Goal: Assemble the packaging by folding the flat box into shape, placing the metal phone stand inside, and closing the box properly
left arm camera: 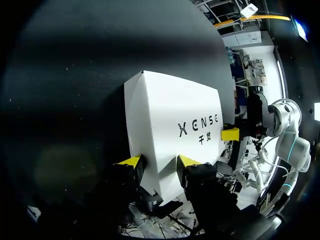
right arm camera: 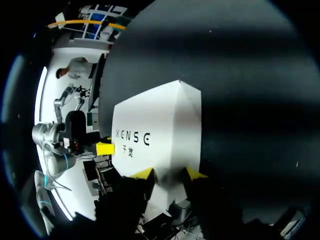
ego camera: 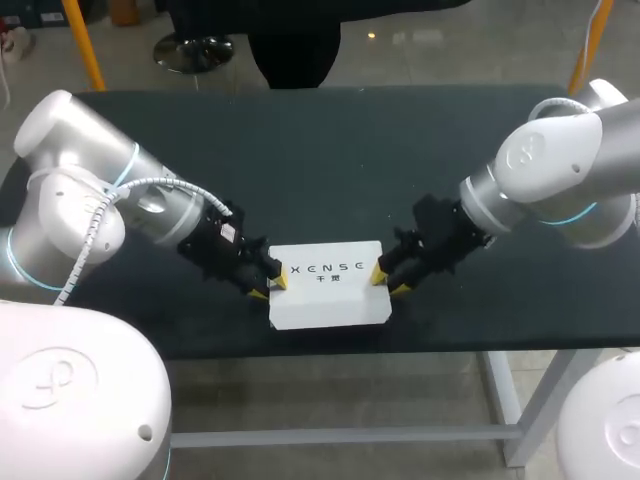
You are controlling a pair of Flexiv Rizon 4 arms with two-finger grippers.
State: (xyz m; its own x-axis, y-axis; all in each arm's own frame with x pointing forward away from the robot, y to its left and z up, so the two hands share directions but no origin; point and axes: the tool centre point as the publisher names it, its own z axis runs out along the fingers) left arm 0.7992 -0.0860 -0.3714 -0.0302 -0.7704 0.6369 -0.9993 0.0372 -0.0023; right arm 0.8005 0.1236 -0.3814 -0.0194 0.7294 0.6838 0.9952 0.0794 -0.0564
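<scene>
Left claw (ego camera: 269, 284), entering from the left of the frame, is clamped on the left end of the white cardboard box (ego camera: 330, 300). Its wrist view shows white card filling the gap between both yellow tips. The right claw (ego camera: 388, 281), entering from the right, is clamped on the opposite end in the same manner.

Location: the box sits at lower middle of the head view, close to the near edge of the dark surface (ego camera: 320, 160), with its lettered panel facing up. It appears folded into shape, with the front flap still untucked. Whether it rests on the surface or is held just clear cannot be told.

Handling, as judged:
- The box is light, thin card that is stiff along its creases, while the broad panels would dent under pressure.
- The finish looks smooth, so a light pinch may slip.
- The best hold is at the short ends, near the folded edges, as at present.
- Squeezing the panel centres is inadvisable.

Count:
- One box.
- Two claws, both engaged.
- No metal phone stand shows in any view. Whether it lies inside the box cannot be told.
</scene>
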